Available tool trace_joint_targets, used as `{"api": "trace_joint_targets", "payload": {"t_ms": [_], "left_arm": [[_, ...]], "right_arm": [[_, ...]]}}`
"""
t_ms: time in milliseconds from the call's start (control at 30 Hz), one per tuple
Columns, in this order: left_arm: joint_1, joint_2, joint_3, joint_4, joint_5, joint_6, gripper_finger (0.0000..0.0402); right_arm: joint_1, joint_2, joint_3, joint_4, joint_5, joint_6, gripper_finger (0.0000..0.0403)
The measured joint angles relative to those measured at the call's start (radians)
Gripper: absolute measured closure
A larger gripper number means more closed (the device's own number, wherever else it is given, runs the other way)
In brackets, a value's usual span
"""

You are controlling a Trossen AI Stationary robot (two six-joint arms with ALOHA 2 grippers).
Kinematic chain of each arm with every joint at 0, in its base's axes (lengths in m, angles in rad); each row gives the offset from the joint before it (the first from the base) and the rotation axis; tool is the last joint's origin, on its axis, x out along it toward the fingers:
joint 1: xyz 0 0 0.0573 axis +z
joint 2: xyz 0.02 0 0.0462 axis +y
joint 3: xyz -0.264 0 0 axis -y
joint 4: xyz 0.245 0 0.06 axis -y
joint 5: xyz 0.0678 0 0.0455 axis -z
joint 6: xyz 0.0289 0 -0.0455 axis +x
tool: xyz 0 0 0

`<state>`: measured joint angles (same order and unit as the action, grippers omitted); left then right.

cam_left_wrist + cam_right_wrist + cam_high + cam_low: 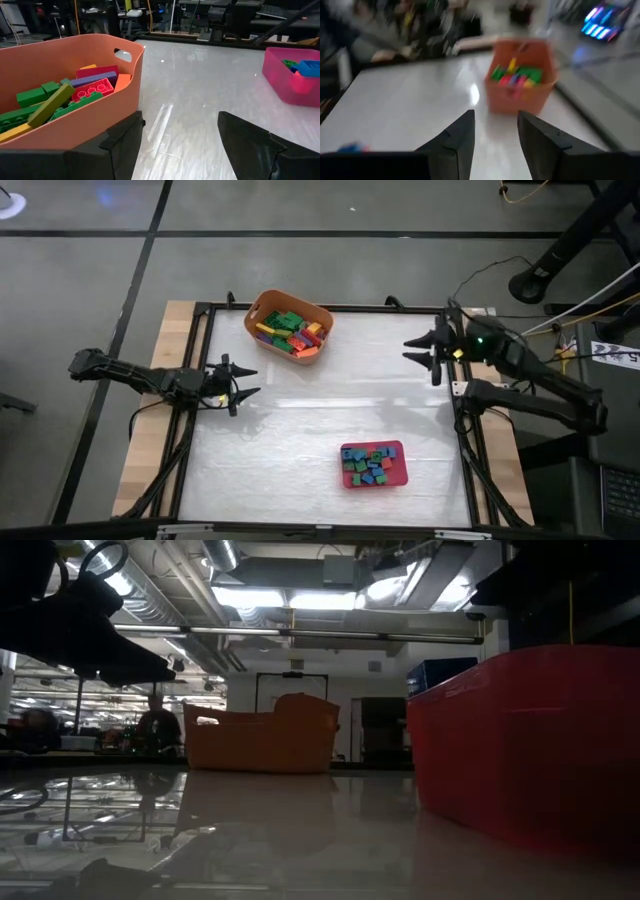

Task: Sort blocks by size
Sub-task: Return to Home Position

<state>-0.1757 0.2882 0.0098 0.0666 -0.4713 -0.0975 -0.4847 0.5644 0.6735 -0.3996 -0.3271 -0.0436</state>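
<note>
left gripper (255, 380): at the table's (300, 420) left edge, its 2 fingers spread apart with nothing between them, pointing toward the middle.
right gripper (407, 350): by the table's right edge, fingers apart, holding nothing, pointing inward.
orange tub (60, 120): on the white top, left of centre, toward the top of the high view.
long blocks (290, 328): piled crosswise inside the orange tub; green, red, yellow, purple.
pink-red tray (520, 740): right of centre, well apart from the tub and both grippers.
small blocks (368, 464): inside the pink-red tray; mostly blue and green, some red.
</note>
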Motion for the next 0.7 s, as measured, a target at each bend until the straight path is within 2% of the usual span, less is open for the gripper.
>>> {"api": "trace_joint_targets", "payload": {"t_ms": [67,200,467,700], "left_arm": [[0.0,0.0,0.0,0.0,0.0,0.0,0.0157],[0.0,0.0,0.0,0.0,0.0,0.0,0.0157],[0.0,0.0,0.0,-0.001,0.0,0.0,0.0157],[0.0,0.0,0.0,-0.001,0.0,0.0,0.0157]], "right_arm": [[0.0,-0.048,-0.074,0.116,0.044,0.014,0.0255],[0.0,-0.099,-0.194,0.27,0.055,0.014,0.0255],[0.0,-0.153,-0.339,0.286,0.055,0.015,0.0255],[0.0,-0.23,-0.404,0.299,0.055,0.015,0.0255]]}}
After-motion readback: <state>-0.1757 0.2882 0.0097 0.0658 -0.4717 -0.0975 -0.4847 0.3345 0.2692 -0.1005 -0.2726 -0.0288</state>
